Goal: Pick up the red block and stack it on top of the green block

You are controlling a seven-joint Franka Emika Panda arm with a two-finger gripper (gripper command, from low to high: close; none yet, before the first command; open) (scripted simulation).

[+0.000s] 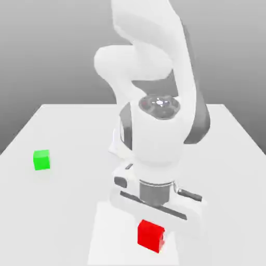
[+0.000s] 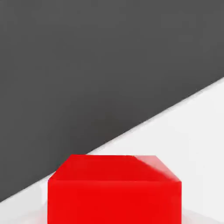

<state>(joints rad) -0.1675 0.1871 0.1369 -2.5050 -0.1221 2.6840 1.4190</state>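
Arm: the white robot arm [image 1: 156, 104] bends down over the near part of the pale grey tabletop [image 1: 62, 208].
Gripper: the gripper [image 1: 154, 218] points down, directly over the small bright red cube; its fingers are closed together on the cube's sides.
Red cube: the small bright red cube [image 1: 151, 235] [image 2: 113, 194] is near the front edge, just under the hand.
Green cube: the small bright green cube [image 1: 41, 159] rests on the tabletop at the exterior view's left, well apart from the red cube.

Red block [image 1: 151, 235] near table's front; green block [image 1: 41, 159] well apart.
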